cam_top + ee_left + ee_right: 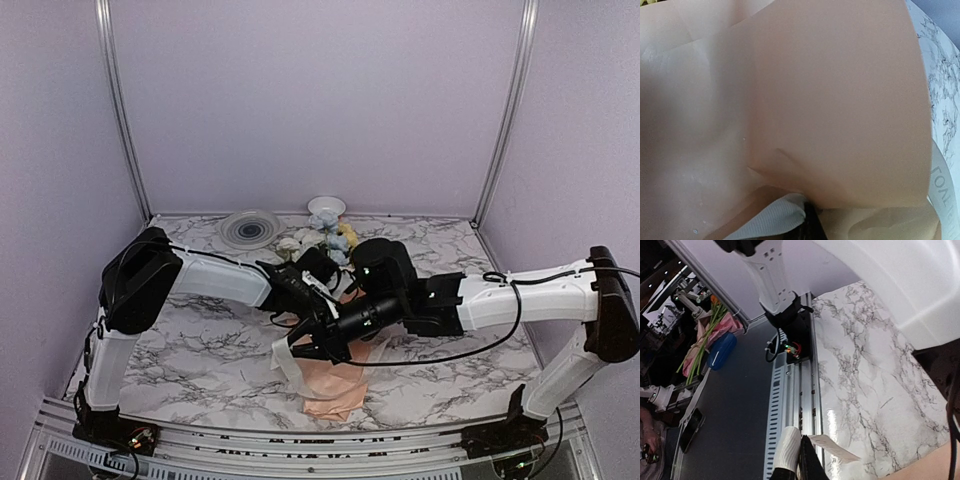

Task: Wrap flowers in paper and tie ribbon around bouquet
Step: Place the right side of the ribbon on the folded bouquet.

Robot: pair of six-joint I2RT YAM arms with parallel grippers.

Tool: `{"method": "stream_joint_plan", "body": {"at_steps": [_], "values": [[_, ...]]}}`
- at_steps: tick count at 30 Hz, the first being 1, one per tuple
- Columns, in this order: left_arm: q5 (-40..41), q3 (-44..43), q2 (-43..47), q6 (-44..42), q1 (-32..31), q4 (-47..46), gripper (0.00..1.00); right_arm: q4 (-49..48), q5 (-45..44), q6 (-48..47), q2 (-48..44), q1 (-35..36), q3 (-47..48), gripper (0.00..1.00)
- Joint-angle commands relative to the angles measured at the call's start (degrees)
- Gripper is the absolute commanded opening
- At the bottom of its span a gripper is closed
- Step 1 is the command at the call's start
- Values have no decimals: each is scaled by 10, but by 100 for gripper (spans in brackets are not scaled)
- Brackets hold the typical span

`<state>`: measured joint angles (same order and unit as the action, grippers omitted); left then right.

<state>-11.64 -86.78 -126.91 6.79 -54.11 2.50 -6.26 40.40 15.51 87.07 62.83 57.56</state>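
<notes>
The paper (335, 392) lies mid-table toward the near edge, a peach sheet rolled loosely around the stems. The flowers (330, 238) show pale blue, white and yellow blooms at its far end. In the left wrist view the paper (830, 100) fills almost the whole picture, one smooth flap overlapping another with a soft crease low down.

The ribbon (283, 362) hangs in a cream loop off the paper's left side. The right gripper (306, 352) reaches across the roll from the right. Its own camera shows the right gripper (799, 438) with fingers pressed nearly together, nipping a flat strip of the ribbon (834, 449) over the table's near edge.

The left gripper (314, 316) comes in from the left just beyond it, low over the roll. Its fingers are pressed together against the paper's lower fold; whether they pinch anything cannot be told. Printed ribbon (945, 197) curves past on the right.

The two wrists crowd over the roll and hide its middle. On the marble table (200, 340), a white bowl (326, 207) and a clear glass plate (250, 229) sit beyond the blooms by the back wall.
</notes>
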Motion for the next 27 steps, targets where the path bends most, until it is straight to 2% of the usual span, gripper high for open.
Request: {"method": "stream_joint_plan", "body": {"at_steps": [1, 4, 6, 7, 8, 10, 13, 16, 18, 20, 23, 24, 25, 27], "values": [[-19, 16, 8, -16, 3, 13, 0, 32, -123, -68, 40, 7, 52, 0], [-21, 20, 13, -22, 3, 13, 0, 50, -225, -100, 56, 11, 70, 0], [-20, 19, 15, -23, 4, 13, 0, 60, -289, -114, 70, 11, 85, 9], [-20, 19, 16, -24, 5, 13, 0, 73, -307, -121, 75, 11, 94, 23], [-20, 18, 16, -24, 5, 13, 0, 86, -313, -128, 80, 11, 105, 43], [-21, 19, 16, -22, 6, 13, 0, 118, -318, -136, 81, 13, 121, 67], [-22, 19, 13, -23, 7, 13, 0, 146, -326, -149, 55, 19, 127, 76], [-22, 20, 11, -22, 8, 13, 0, 170, -299, -152, 17, 21, 120, 79], [-22, 20, 11, -22, 8, 13, 0, 193, -261, -157, -5, 21, 109, 78], [-23, 20, 11, -22, 8, 13, 0, 214, -242, -162, -23, 21, 83, 70], [-25, 18, 9, -24, 8, 13, 0, 255, -233, -162, -21, 21, 40, 52], [-27, 18, 9, -24, 8, 13, 0, 269, -230, -162, -10, 21, 30, 49], [-27, 18, 9, -25, 8, 13, 0, 280, -231, -162, -3, 22, 22, 49], [-28, 19, 9, -26, 8, 13, 0, 296, -250, -165, 22, 24, 7, 55]]}}
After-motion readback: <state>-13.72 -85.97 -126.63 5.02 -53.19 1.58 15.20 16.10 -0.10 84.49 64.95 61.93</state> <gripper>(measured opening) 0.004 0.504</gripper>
